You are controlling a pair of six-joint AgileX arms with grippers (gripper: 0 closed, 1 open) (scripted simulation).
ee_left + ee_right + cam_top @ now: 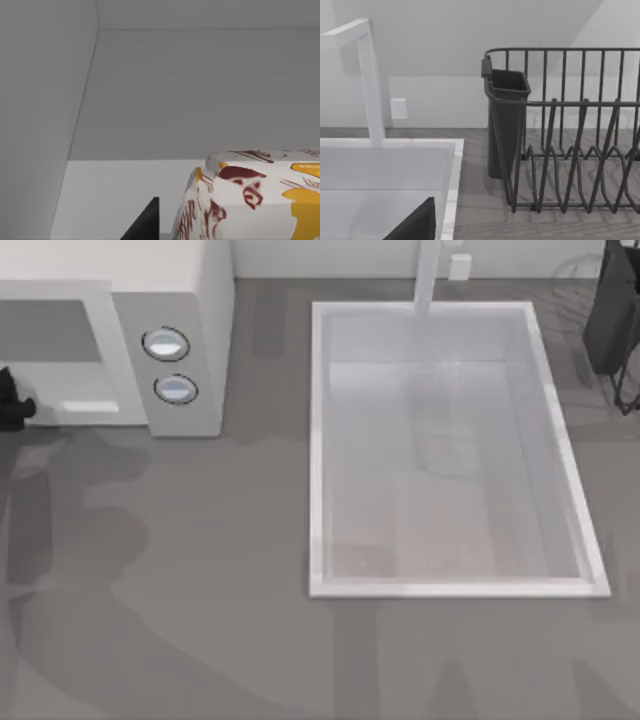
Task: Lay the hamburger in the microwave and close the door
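**Hamburger inside microwave cavity, left arm at the opening**

Top view: the microwave (180, 330) stood at the table's far left corner, its two round knobs (166, 343) on the side panel facing up toward the camera. The cavity opening lay to the left of the knob panel. A dark part of the left arm (12, 400) showed at the picture's left edge, right at the front of the cavity. The door could not be made out.

Left wrist view: the hamburger (255, 195), in white wrapper with red and yellow print, sat on the pale cavity floor with plain grey walls behind and beside it. One dark fingertip (145, 225) of the left gripper showed just beside the wrapper, apart from it. Whether the claw was wide or narrow could not be told.

Right arm (612, 310) was parked at the far right of the table, past the white sink (320, 440). Right wrist view: dish rack (570, 130) with dark cutlery cup (505, 125), faucet (370, 80), sink rim. One dark finger (415, 225) showed; claw state likewise could not be told.
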